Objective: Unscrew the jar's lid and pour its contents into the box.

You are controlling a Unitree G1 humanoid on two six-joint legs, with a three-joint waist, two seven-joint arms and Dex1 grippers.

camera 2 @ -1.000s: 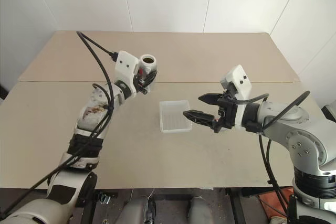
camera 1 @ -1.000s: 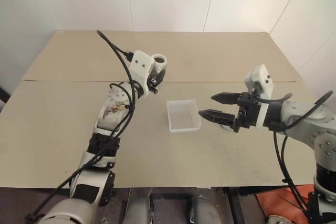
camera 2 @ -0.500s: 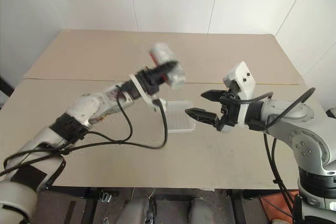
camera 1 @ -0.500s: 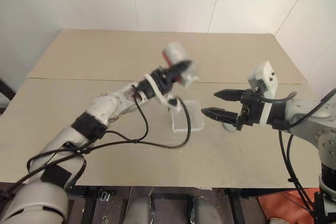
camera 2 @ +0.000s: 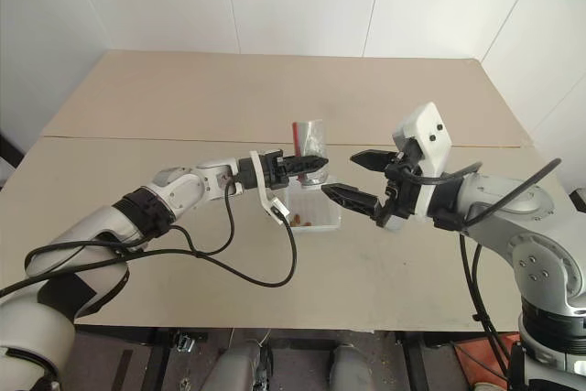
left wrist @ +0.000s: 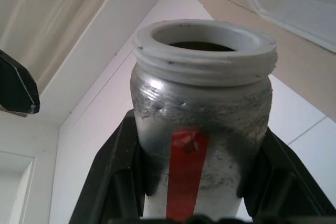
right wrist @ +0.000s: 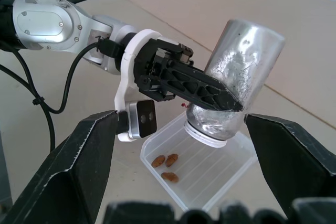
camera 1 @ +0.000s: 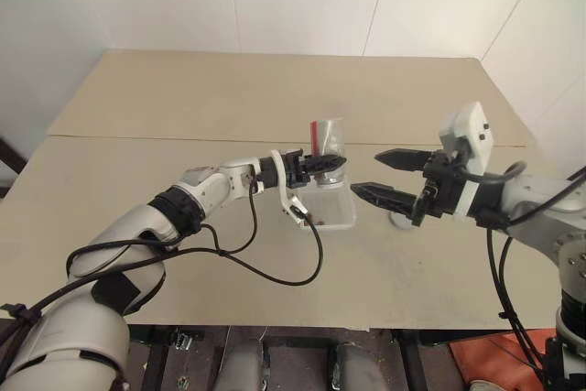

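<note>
Right wrist view looks between its own two black fingers [right wrist: 68,166], which stand wide apart with nothing between them, at the jar [right wrist: 233,85] held upside down and tilted over the box [right wrist: 210,174]. The left gripper [right wrist: 210,93] has its fingers closed on the jar's body, one black finger crossing the clear wall just above the threaded neck, so the open mouth hangs below the fingertips and points down into the tray. Three small brown bits, the contents [right wrist: 164,165], lie on the ribbed bottom of the box, off to the side of the jar's mouth and apart from it. Seen from the head, the left gripper reaches in from the robot's left, with the jar's base rising above the fingers and its red stripe [camera 1: 317,133] facing the camera. The box sits on the tan counter [camera 1: 183,98] directly under the jar. The right gripper [camera 1: 389,176] hovers just beside the box on its right, level with the jar, touching neither. The left wrist view shows the jar's bare white threaded rim [left wrist: 205,51], no cap on it, with the two fingers pressed against either side of the body.
</note>
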